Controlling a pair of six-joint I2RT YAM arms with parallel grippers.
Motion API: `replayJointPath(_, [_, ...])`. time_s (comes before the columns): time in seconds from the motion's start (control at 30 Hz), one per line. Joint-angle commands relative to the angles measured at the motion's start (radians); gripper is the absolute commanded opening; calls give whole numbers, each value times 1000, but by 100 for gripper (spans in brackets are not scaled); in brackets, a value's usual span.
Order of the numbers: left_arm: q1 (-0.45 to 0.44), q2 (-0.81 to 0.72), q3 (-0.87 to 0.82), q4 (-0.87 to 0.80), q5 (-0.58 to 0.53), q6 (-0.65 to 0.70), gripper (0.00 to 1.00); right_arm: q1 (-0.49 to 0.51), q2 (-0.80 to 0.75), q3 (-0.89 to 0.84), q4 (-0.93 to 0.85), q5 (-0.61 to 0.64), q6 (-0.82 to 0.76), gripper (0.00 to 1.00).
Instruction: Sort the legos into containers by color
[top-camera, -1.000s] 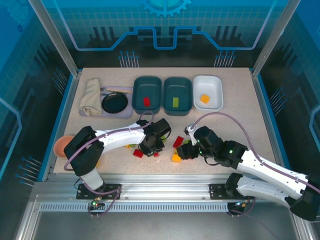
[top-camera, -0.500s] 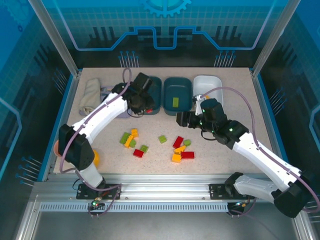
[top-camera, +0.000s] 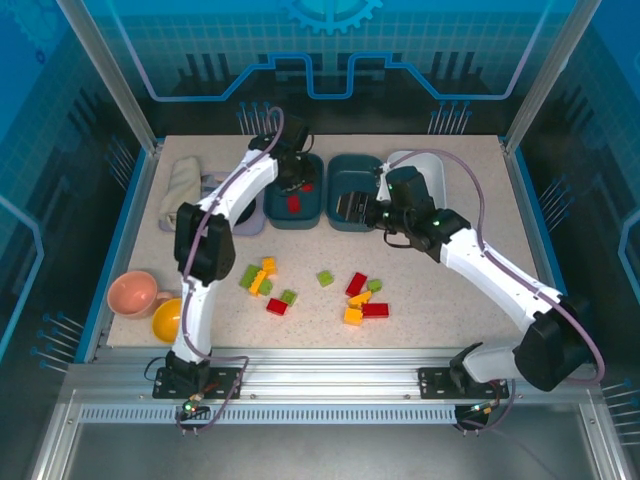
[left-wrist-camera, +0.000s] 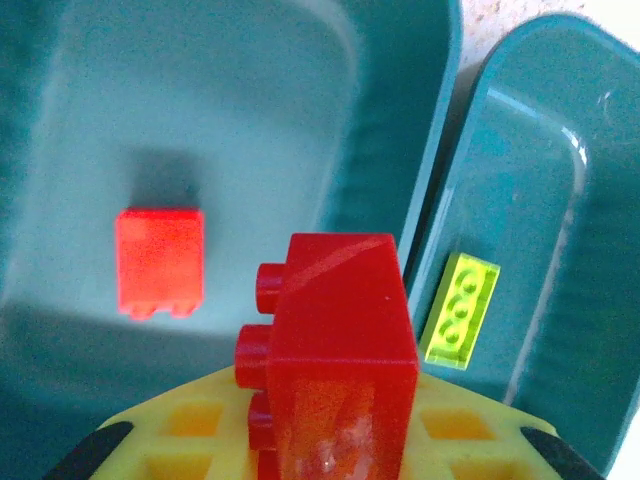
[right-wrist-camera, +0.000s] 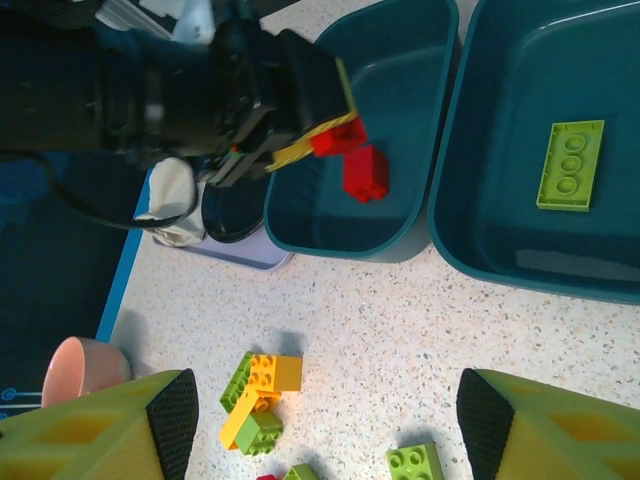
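My left gripper (top-camera: 299, 181) hangs over the left dark teal container (top-camera: 273, 170), shut on a red lego (left-wrist-camera: 335, 330). Another red lego (left-wrist-camera: 160, 262) lies on that container's floor (left-wrist-camera: 250, 120). The middle teal container (top-camera: 372, 172) holds one light green lego (right-wrist-camera: 571, 165). My right gripper (top-camera: 346, 208) stands open at that container's front edge, with nothing between its fingers (right-wrist-camera: 160, 430). The white container (top-camera: 432, 164) is partly hidden by the right arm. Several loose red, green and yellow-orange legos (top-camera: 356, 298) lie on the table in front, some in a cluster (right-wrist-camera: 256, 397).
A pink cup (top-camera: 131, 293) and a yellow bowl (top-camera: 166, 319) sit at the front left. A folded cloth (top-camera: 181, 190) and a black dish (right-wrist-camera: 232, 213) on a grey mat are at the back left, beside the left container.
Both arms have swung from the pile at the front up to the containers at the back. The left gripper has carried a red lego there; the right gripper stays open.
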Motion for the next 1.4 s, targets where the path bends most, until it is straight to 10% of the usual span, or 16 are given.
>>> replayJointPath(0.0, [11, 114, 136, -70, 21, 48, 26, -26, 25, 45, -4, -34, 24, 72])
replayJointPath(0.57, [27, 279, 234, -114, 69, -6, 40, -62, 85, 36, -227, 48, 10, 71])
replayJointPath(1.0, [14, 102, 280, -140, 60, -21, 55, -38, 5, -65, -432, 123, -107, 69])
replayJointPath(1.37, [-137, -514, -549, 182, 183, -95, 65, 46, 178, -104, -501, 76, -255, 67])
